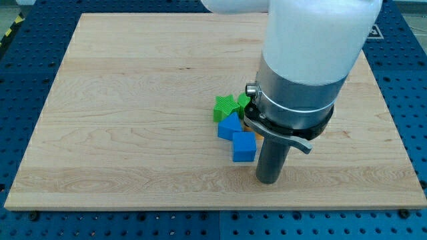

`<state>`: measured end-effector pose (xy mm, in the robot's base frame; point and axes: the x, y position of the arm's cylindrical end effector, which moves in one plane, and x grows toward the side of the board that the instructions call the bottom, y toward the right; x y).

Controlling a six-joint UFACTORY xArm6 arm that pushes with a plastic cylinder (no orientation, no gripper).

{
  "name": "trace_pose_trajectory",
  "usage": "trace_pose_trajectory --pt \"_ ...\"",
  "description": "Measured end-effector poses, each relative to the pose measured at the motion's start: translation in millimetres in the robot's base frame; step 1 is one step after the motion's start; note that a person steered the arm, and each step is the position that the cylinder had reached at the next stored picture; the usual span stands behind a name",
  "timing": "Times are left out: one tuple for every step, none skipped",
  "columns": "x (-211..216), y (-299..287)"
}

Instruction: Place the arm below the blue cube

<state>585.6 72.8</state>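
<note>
Wooden board point(133, 120); blue cube point(244, 147) squat, flat side toward view's bottom, my tip point(269, 180) just right, jawless tool

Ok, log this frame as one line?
my tip: on board, lower right of blue cube, apart | blue block above cube | green star topmost | goal: not yet below cube
</note>
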Motion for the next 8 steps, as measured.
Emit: trace_pose_trajectory --pt "20 -26" --pt "20 -61" --pt "9 -81" --pt "-7 -79" --pt "-8 -63" --pt "-9 -51" --pt "-11 -42" --pt "-11 -37"
